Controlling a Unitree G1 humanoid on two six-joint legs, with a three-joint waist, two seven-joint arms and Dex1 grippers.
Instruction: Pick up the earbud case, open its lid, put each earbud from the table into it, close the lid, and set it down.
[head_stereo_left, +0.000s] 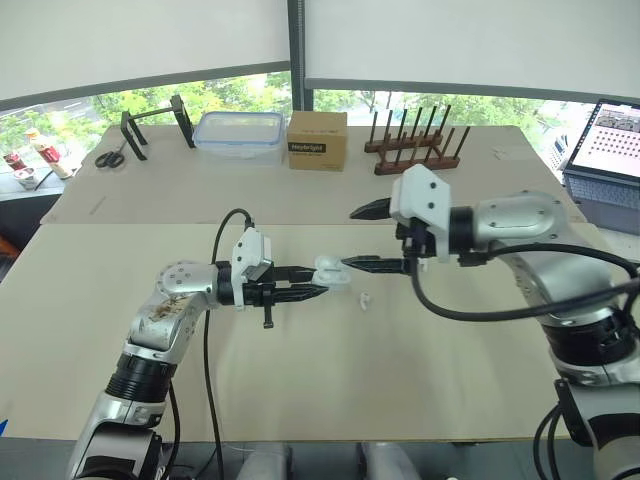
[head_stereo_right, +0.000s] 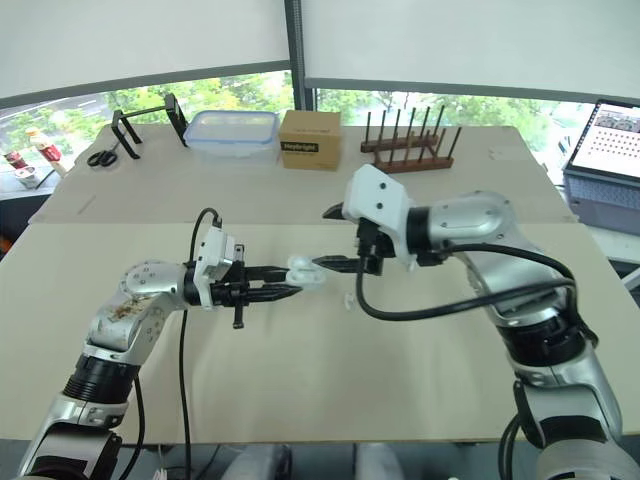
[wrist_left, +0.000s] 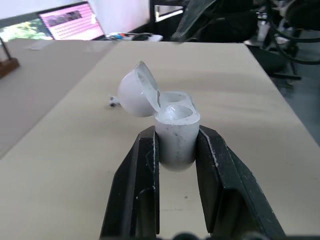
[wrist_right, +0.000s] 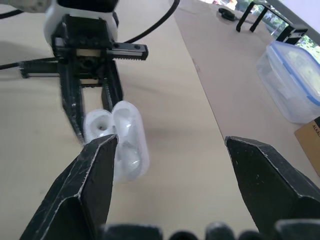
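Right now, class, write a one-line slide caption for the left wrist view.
Left gripper clamps the white earbud case, lid open, with one earbud lying on the table beyond.

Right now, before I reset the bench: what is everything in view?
earbud case: 1, white, lid open, in left gripper
earbuds: 2, white, near table
scissors: 1, black, far table, left
stand: 1, black, far table
container: 1, clear, blue-rimmed, far table
box: 1, brown, far table
peg rack: 1, brown, far table
laptop: 1, grey, right edge
left gripper: 1, black, shut on earbud case
right gripper: 1, black, open, facing earbud case
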